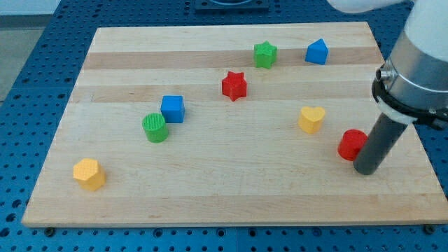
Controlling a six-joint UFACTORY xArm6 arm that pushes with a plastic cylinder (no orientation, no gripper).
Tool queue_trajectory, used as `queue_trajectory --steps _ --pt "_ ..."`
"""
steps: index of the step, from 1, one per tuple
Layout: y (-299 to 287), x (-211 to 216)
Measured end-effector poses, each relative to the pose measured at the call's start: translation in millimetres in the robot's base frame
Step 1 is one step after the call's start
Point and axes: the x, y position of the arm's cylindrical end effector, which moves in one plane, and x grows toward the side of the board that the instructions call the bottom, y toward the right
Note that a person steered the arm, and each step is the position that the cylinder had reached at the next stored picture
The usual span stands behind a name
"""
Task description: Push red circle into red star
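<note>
The red circle (351, 144) lies on the wooden board (210, 189) at the view's right. The red star (234, 85) lies up and to the left of it, near the board's middle top. My tip (366, 169) rests on the board just right of and below the red circle, touching or almost touching its right side. The rod rises up and to the right from there.
A yellow heart (311, 119) lies between the red circle and the red star, a little left of the circle. A green star (264, 54) and blue triangle block (316, 52) sit near the top. A blue cube (172, 108), green circle (155, 127) and yellow hexagon (89, 173) are on the left.
</note>
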Motion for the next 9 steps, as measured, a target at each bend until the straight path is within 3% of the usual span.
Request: queue_trajectory --steps 4,5,7,9 --pt "-14.1 -82.5" --pt "-39.6 -82.5" --pt "-39.3 -36.0" --pt "-76.8 -51.4"
